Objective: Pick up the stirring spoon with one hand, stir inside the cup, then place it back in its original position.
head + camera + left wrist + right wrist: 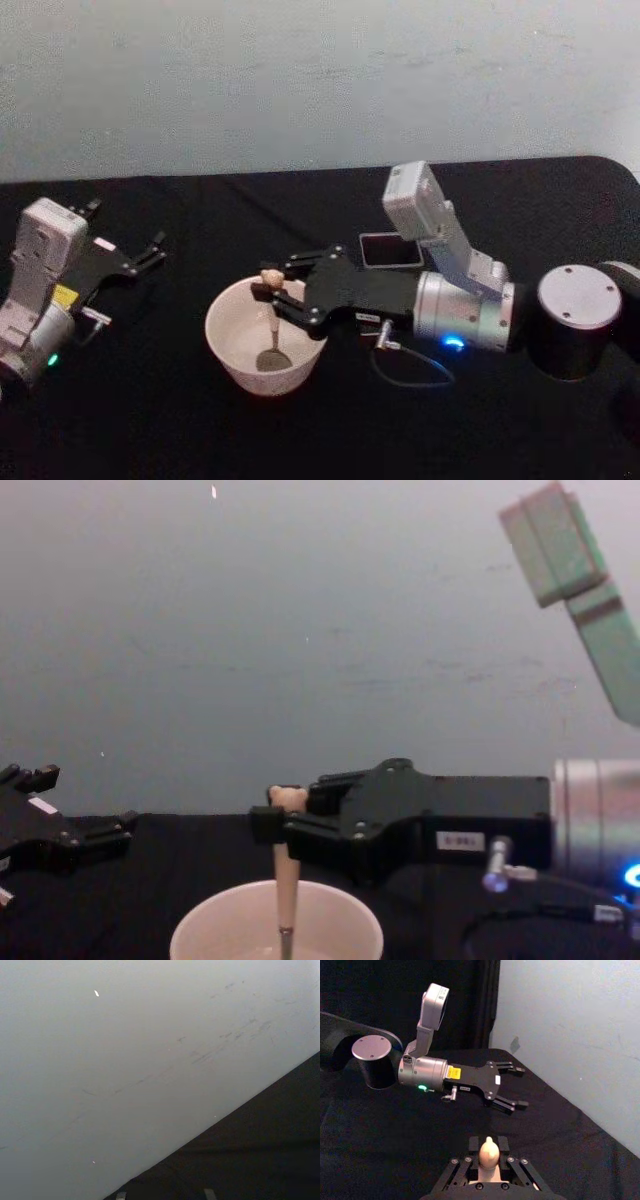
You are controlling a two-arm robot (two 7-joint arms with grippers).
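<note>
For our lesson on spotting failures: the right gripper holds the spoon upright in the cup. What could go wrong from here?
The right gripper pinches the stirring spoon only near its bear-head top, so it may swivel or slip while stirring.
Nothing steadies the cup; the left gripper rests open far left, so a sideways push might tip it.
The dark grey holder sits partly hidden behind the right arm, so the return may miss.

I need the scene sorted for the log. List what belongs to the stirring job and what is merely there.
Job: cup; stirring spoon, standing in it; right pincer, shut on the spoon's handle; grey square holder behind that pincer.
Merely there: left pincer, open, parked at the table's left; black table.
</note>
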